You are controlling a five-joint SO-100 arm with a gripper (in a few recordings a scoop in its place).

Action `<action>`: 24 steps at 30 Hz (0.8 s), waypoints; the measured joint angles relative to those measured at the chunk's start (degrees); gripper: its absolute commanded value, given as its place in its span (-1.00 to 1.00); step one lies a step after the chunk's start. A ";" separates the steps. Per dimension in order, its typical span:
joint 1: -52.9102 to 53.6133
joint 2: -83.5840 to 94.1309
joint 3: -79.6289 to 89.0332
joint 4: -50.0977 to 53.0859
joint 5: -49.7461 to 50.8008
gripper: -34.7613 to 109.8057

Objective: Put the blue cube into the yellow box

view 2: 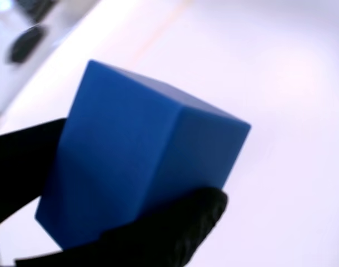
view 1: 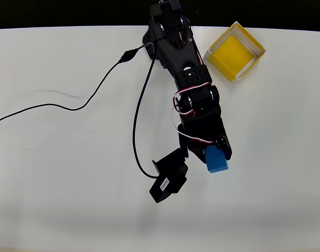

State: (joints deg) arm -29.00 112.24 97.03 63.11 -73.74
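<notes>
The blue cube point(view 1: 217, 160) sits at the tip of my black gripper point(view 1: 215, 155), near the middle of the white table in the overhead view. In the wrist view the blue cube point(view 2: 141, 156) looms large and tilted, with black fingers point(view 2: 175, 228) pressed against its left and lower sides, so the gripper is shut on it. The cube looks lifted off the table there. The yellow box point(view 1: 234, 50), with its bright floor and pale walls, stands at the far right of the table's back edge, well away from the cube.
A black cable point(view 1: 97, 92) runs from the arm's base across the left of the table point(view 1: 55, 184). The black wrist camera housing point(view 1: 169, 176) juts out left of the gripper. The table's back edge borders a dark background.
</notes>
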 measured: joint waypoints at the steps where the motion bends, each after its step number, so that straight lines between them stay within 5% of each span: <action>1: -2.02 1.14 0.97 1.05 1.49 -0.26; 24: -44.56 9.76 14.94 13.71 23.55 -0.26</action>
State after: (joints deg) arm -73.56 121.99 111.97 76.82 -50.19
